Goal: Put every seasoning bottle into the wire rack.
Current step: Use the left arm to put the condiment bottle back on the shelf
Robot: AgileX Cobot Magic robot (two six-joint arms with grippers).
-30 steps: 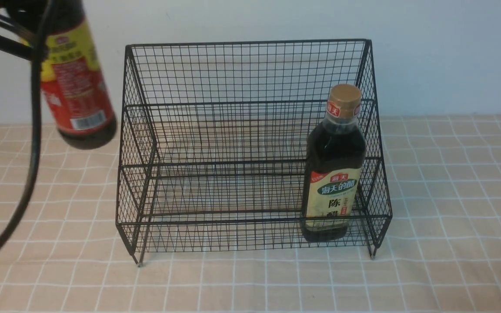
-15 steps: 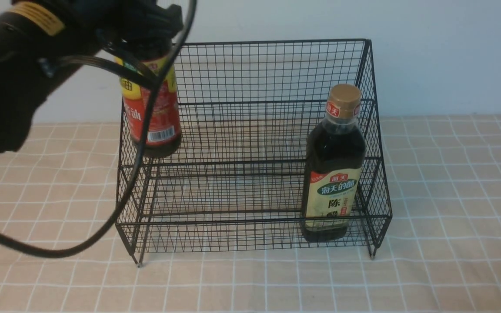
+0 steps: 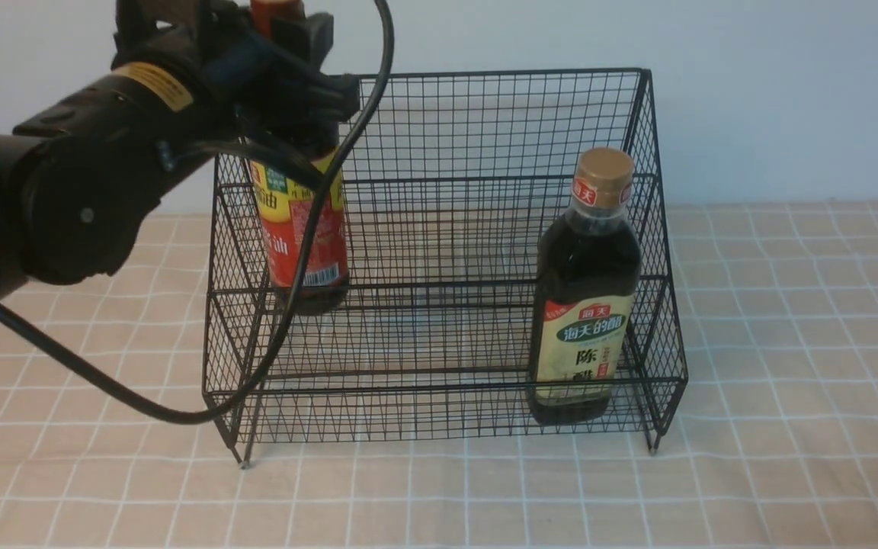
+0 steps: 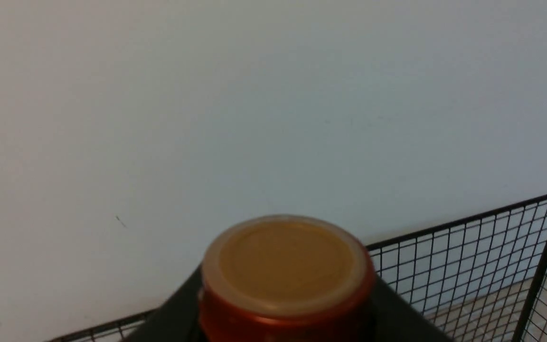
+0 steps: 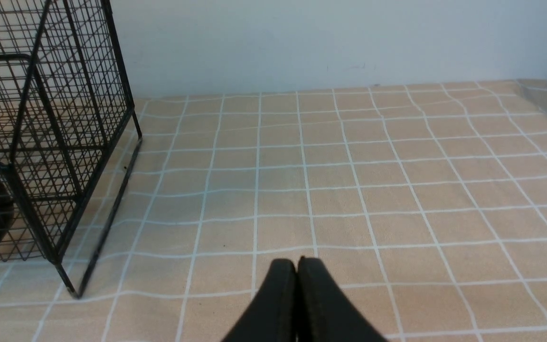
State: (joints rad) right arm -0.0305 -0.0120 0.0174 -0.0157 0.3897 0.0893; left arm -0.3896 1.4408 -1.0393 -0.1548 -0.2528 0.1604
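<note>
Front view: left gripper [image 3: 296,88], clamping the red-necked bottle [image 3: 303,236] by its neck, is bringing it from outside into the left end of the rack [image 3: 485,74]; setting it down is all that's remaining.

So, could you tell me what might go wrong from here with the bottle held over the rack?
The red-necked bottle is gripped high, near its cap, with its base close to a cross rail by the left wall of the wire rack; it could catch and tip.
The black cable loops past the rack's front left corner and might snag, dragging the rack.
</note>
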